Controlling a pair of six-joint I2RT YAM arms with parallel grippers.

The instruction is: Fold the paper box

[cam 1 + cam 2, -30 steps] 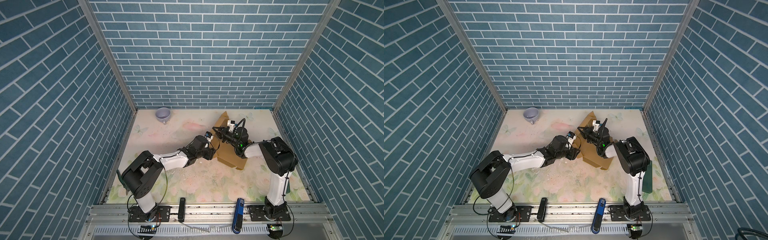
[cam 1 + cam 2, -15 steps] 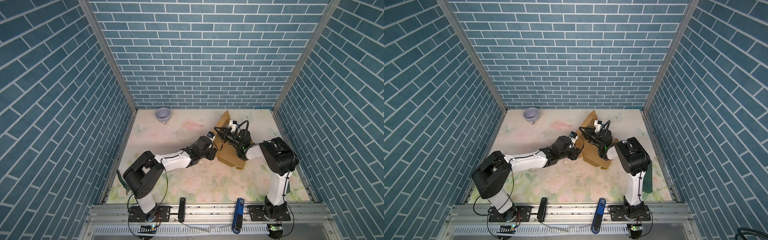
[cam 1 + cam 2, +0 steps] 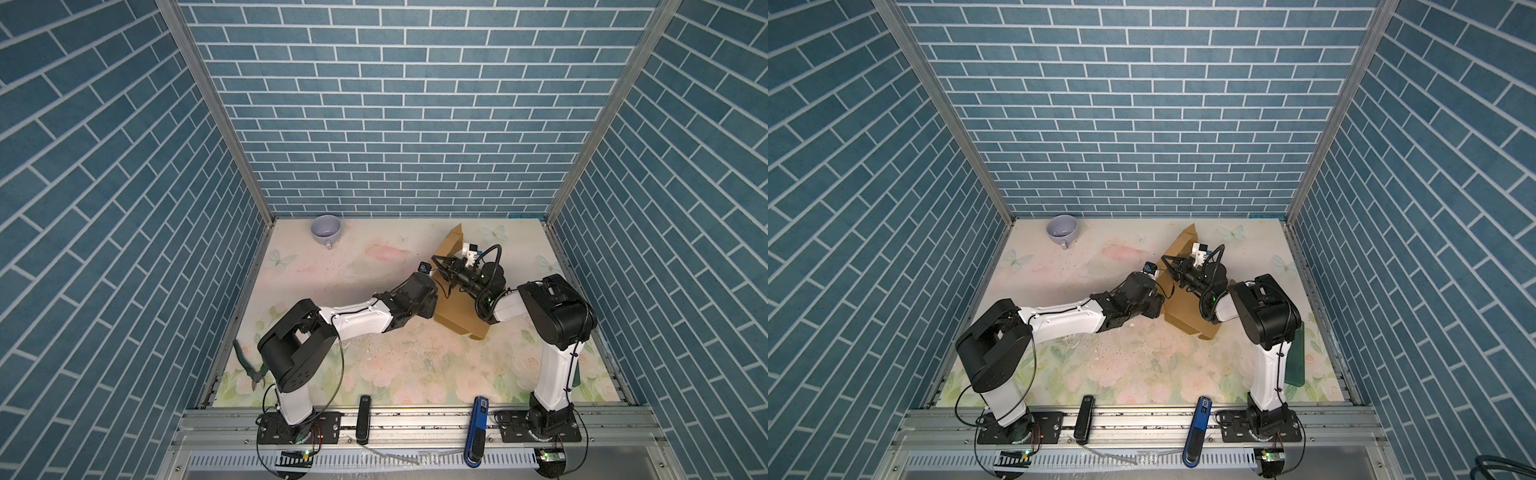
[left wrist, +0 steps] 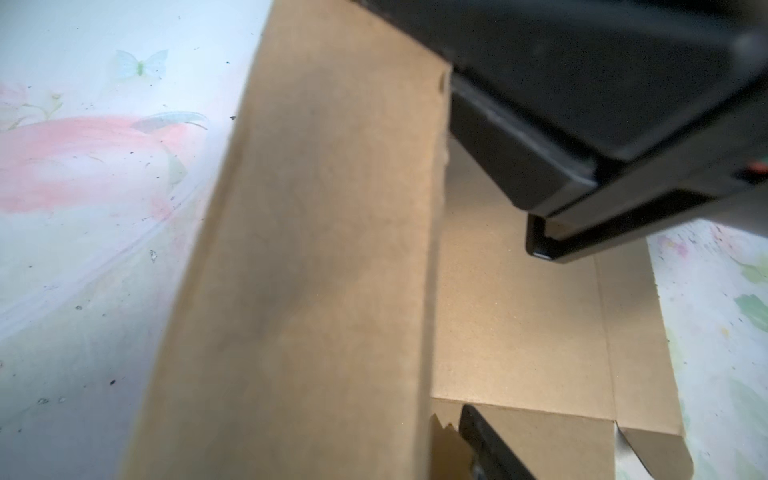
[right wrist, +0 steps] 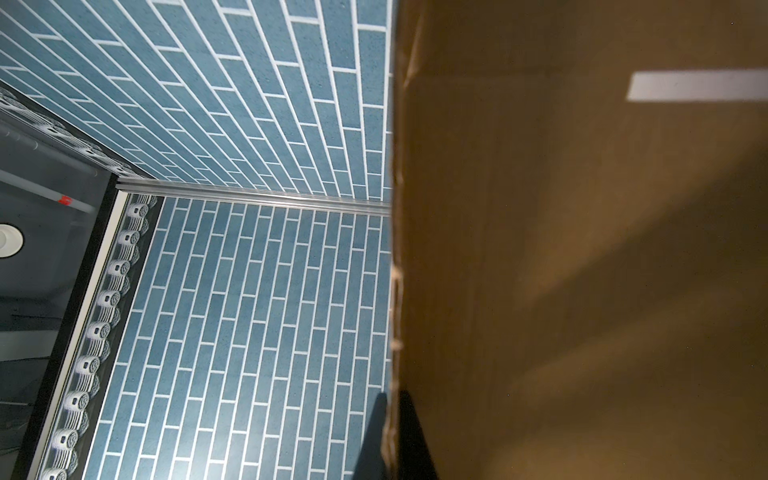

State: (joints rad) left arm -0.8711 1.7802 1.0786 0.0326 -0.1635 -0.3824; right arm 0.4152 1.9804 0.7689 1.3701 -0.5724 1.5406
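Note:
The tan paper box [image 3: 457, 309] [image 3: 1185, 313] lies partly folded at the table's right middle, with one flap raised toward the back wall. My right gripper [image 3: 439, 262] [image 3: 1166, 262] reaches over it from the right. In the right wrist view that gripper [image 5: 390, 436] is shut on the flap's edge. My left gripper [image 3: 433, 302] [image 3: 1158, 306] presses in at the box's left side. In the left wrist view one of its fingers [image 4: 486, 449] shows beyond an upright wall of the box [image 4: 311, 249], clear of it. The wall hides the other finger.
A lavender cup [image 3: 326, 230] stands at the back left. Green pliers [image 3: 249, 370] lie at the front left by the wall. A green board [image 3: 1293, 357] lies beside the right arm's base. A black device [image 3: 364, 419] and a blue one [image 3: 478, 428] sit on the front rail.
My left arm has shifted slightly right, keeping its gripper at the box's left side. The right gripper keeps its hold on the flap and has shifted slightly right.

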